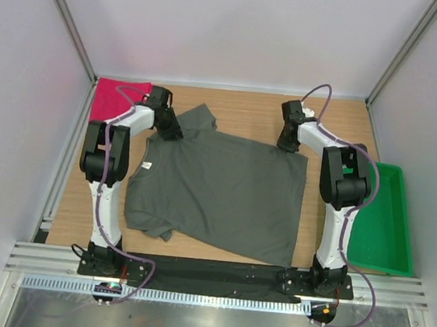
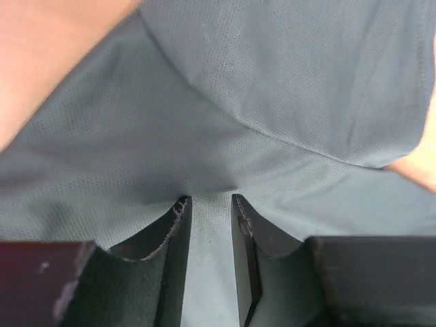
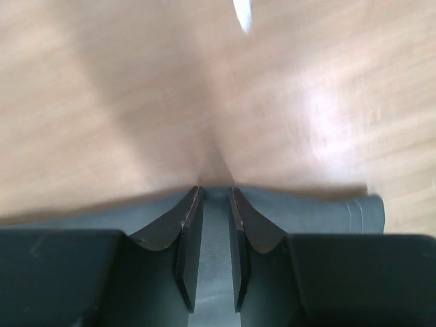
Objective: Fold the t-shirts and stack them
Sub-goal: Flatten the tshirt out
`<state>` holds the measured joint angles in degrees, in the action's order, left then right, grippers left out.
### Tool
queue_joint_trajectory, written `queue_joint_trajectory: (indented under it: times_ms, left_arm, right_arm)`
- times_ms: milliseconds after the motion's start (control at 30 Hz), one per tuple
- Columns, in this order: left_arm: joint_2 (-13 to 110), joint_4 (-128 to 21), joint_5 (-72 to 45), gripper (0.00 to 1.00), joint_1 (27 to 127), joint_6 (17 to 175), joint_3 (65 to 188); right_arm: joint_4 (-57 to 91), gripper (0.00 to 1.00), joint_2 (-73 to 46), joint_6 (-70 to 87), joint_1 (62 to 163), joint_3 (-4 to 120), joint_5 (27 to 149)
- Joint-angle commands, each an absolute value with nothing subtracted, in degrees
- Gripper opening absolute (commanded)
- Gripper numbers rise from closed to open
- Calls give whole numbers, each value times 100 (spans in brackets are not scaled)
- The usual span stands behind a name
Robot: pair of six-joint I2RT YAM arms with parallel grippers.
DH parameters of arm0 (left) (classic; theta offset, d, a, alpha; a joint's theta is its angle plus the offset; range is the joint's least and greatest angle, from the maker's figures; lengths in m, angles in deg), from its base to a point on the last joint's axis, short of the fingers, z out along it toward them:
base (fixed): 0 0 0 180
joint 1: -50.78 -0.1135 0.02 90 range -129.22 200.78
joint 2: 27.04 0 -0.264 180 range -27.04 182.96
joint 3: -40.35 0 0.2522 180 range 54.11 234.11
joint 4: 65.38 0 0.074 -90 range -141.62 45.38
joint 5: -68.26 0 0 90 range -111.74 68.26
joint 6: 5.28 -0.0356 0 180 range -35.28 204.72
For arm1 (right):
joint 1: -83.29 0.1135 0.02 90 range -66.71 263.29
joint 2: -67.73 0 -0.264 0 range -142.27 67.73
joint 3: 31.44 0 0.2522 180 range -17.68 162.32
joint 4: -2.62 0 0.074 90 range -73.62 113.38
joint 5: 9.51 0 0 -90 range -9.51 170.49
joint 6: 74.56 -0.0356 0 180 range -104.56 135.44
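Nearest the bases, the near edge of the grey shirt (image 1: pixel 223 191), spread flat on the table (image 1: pixel 248 108), long axis left to right, collar left, hem right. Off to the right, one green tray (image 1: pixel 384 220). At the shirt's far edge, left gripper (image 1: pixel 169 129) partly open, over cloth by the far sleeve; right gripper (image 1: pixel 287 143) slightly open, near the far hem corner. Probably calls for drawing that edge toward the bases, both arms together. Farthest, in the far-left corner, red shirt (image 1: pixel 116 98), nearer the left arm. Two shirts, one tray.
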<state>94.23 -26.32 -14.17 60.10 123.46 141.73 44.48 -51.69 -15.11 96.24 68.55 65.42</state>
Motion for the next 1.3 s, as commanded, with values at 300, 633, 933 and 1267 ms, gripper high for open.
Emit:
queue_joint_trajectory:
  times_ms: [300, 633, 933, 1267]
  left_arm:
    - [9533, -2069, -1426, 69, 5869, 11646, 16373]
    - [6352, -1683, -1859, 62, 5483, 11215, 12841]
    - [4794, -1392, -1998, 69, 4552, 10801, 10976]
    - [4732, -1383, -1470, 70, 3979, 11609, 10764]
  right_arm:
    - [6178, 51, -7079, -670, 9287, 11386, 6098]
    - [6156, 55, -3953, -1242, 9805, 7552, 7283]
    - [5682, 55, -2307, -2111, 11071, 4772, 7583]
    - [4785, 52, -2349, -2236, 10826, 3497, 7135]
